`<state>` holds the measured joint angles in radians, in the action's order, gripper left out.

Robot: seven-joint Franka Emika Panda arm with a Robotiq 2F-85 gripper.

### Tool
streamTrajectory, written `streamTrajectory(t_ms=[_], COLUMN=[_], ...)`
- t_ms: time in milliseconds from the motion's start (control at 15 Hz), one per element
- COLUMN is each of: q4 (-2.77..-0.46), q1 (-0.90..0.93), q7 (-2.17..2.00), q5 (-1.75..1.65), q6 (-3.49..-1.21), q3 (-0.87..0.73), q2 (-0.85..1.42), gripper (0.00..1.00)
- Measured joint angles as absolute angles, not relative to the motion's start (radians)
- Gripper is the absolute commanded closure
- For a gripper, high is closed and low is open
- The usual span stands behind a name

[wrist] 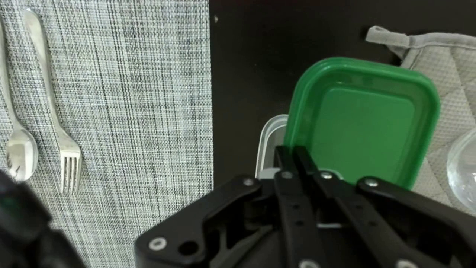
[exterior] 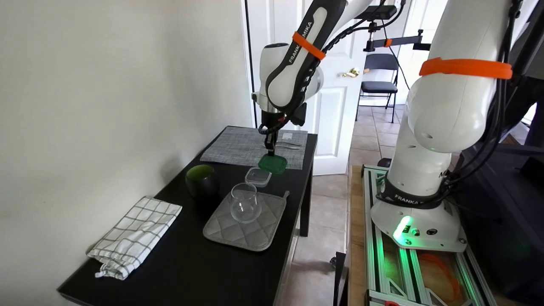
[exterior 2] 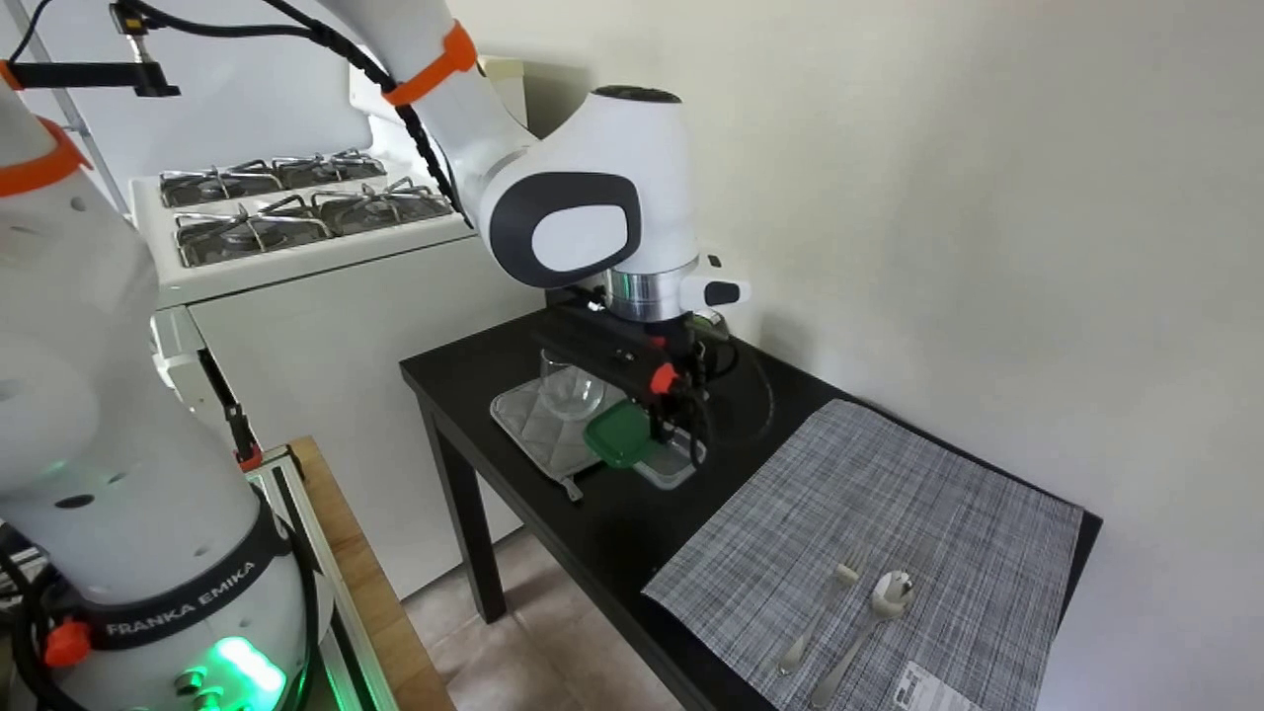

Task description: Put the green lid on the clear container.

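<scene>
The green lid [wrist: 366,126] is flat and square with rounded corners. My gripper [wrist: 290,150] is shut on one edge of it. The lid also shows in both exterior views [exterior: 273,164] [exterior 2: 619,434], held above the black table. The clear container [exterior: 257,177] is low, square and see-through, and stands between the placemat and the pot holder. In the wrist view the lid and fingers hide most of the container [wrist: 264,145]; only a corner and parts of its rim show. The lid is offset from it, towards the pot holder. The container also shows partly beneath the gripper [exterior 2: 673,466].
A clear glass [exterior: 245,206] stands on a grey pot holder [exterior: 259,238] close to the container. A dark cup with green inside [exterior: 202,182] is near the wall. A placemat [exterior 2: 889,494] holds a fork [wrist: 52,96] and spoon [wrist: 21,152]. A checked cloth [exterior: 136,233] lies at the table's end.
</scene>
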<state>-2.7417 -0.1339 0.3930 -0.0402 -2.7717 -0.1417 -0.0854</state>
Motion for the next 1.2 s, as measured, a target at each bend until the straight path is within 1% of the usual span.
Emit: streamTrajectory(t_ms=[467,1200], q4=[-2.707,-2.582], q1=[-0.132,-0.132], q7=[0.35,0.347], q5=[-0.042,-0.041], q6=[-2.857,-2.86], q3=[-0.142,-0.129], q2=[-0.015,0.128], gripper=[0.99,0.99])
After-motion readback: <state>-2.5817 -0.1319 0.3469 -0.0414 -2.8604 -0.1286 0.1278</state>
